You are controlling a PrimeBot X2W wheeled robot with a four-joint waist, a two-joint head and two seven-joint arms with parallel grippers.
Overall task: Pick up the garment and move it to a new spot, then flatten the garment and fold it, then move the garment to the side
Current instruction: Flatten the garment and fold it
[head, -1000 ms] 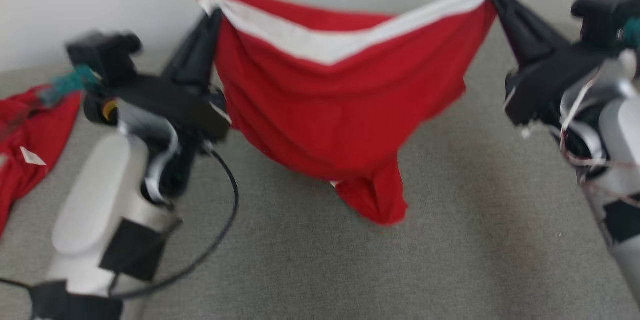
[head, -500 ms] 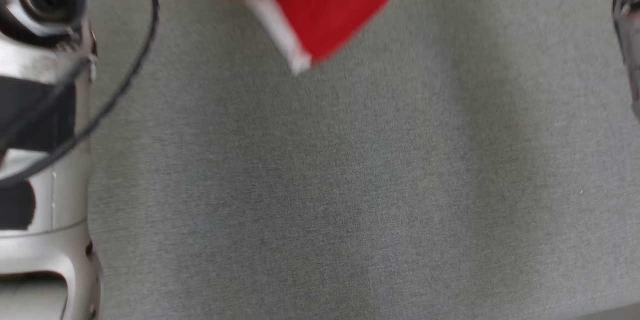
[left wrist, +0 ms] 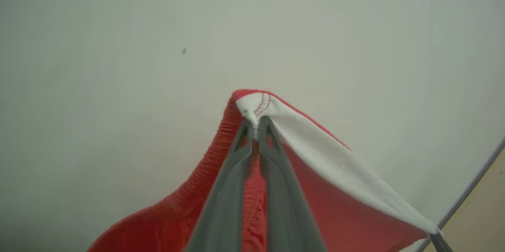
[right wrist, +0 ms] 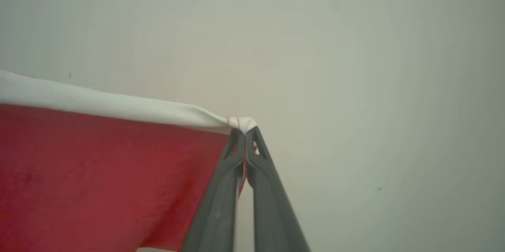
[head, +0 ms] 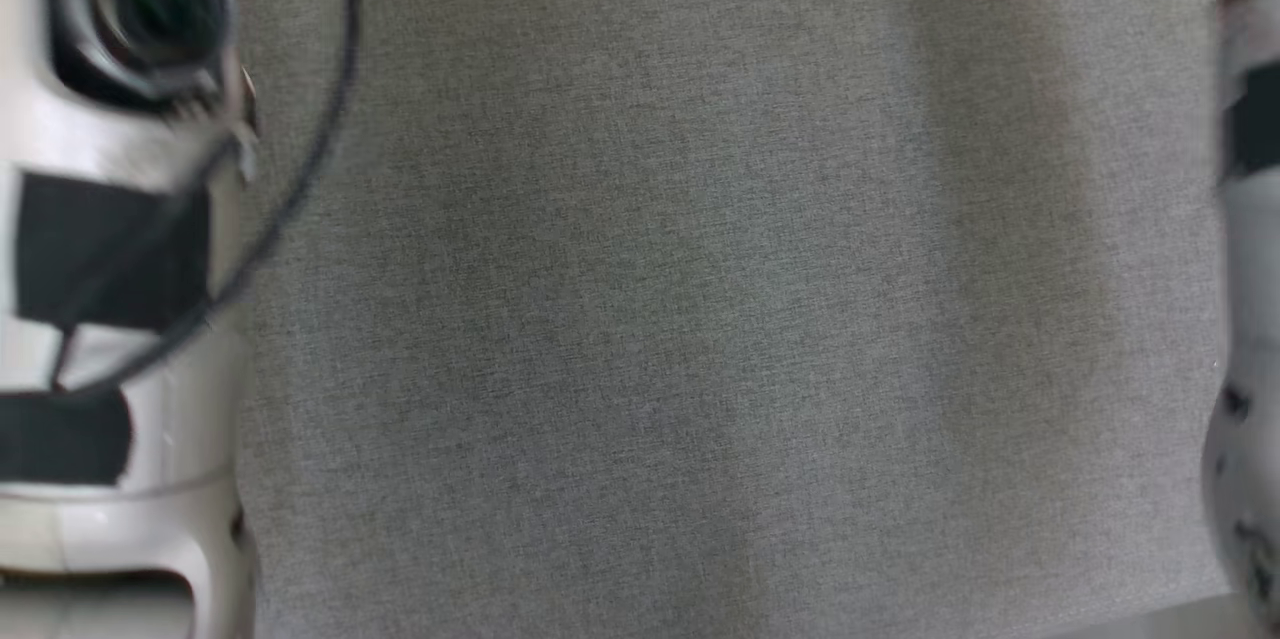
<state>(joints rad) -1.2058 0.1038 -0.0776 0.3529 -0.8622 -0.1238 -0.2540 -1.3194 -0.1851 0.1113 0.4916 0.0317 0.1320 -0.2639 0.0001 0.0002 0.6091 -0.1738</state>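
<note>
The garment (left wrist: 315, 204) is red cloth with a white band along its top edge. In the left wrist view my left gripper (left wrist: 255, 125) is shut on one top corner of it, held up against a pale wall. The right gripper's fingertips (left wrist: 438, 238) peek in at that view's lower right, at the band's far end. In the right wrist view my right gripper (right wrist: 245, 131) is shut on the other top corner, and the garment (right wrist: 102, 173) stretches away to the left. In the head view, the pale left forearm (head: 110, 299) and right forearm (head: 1245, 319) frame grey fabric.
The grey fabric surface (head: 680, 299) spreads below me in the head view. A dark cable (head: 320, 149) loops off the left forearm. A plain pale wall (right wrist: 355, 66) stands behind the raised garment.
The head camera has tilted down: the stretched garment and both grippers slid up out of its picture, leaving the forearms and grey surface.
</note>
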